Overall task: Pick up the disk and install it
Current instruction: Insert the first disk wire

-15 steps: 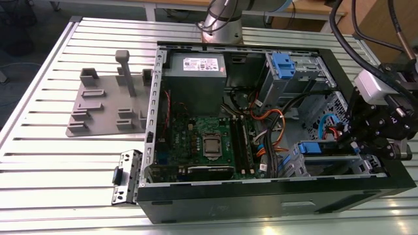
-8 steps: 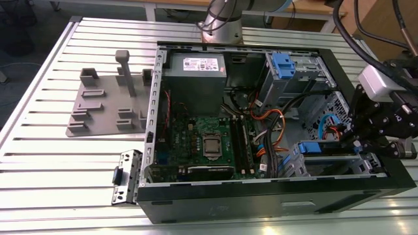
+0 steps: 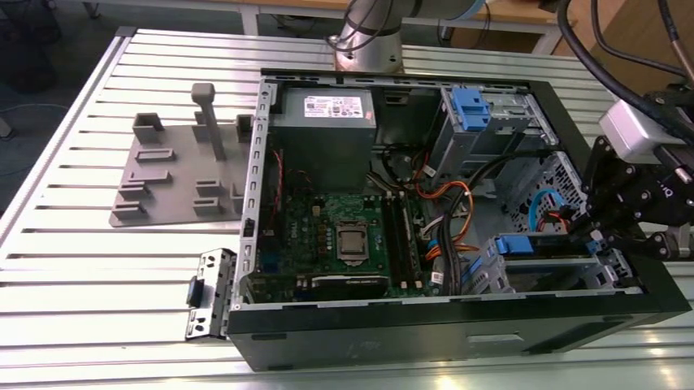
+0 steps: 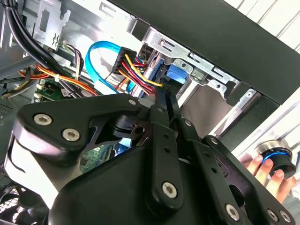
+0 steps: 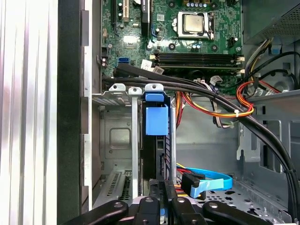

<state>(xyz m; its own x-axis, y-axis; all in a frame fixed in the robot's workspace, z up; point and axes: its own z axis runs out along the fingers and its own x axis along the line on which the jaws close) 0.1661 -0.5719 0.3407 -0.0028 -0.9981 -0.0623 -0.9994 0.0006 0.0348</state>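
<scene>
Ribbed aluminium counter [image 3: 65, 244] carries one open black computer case [image 3: 434, 341] and one grey plastic slotted stand [image 3: 179, 175]. One silver hard disk with blue plastic rails [image 5: 156, 119] stands on edge in the case's drive cage, its long axis running level along the bay. One black gripper [image 5: 164, 187] pinches narrowly on its rear edge.

Disk [image 5: 156, 119] mostly hidden inside drive cage [image 5: 115, 136]

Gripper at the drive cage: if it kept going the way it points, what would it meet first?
Probably the disk, standing on edge in the cage with its blue rail facing the gripper. The fingers seem to be at its near edge already; depth is unclear.
</scene>
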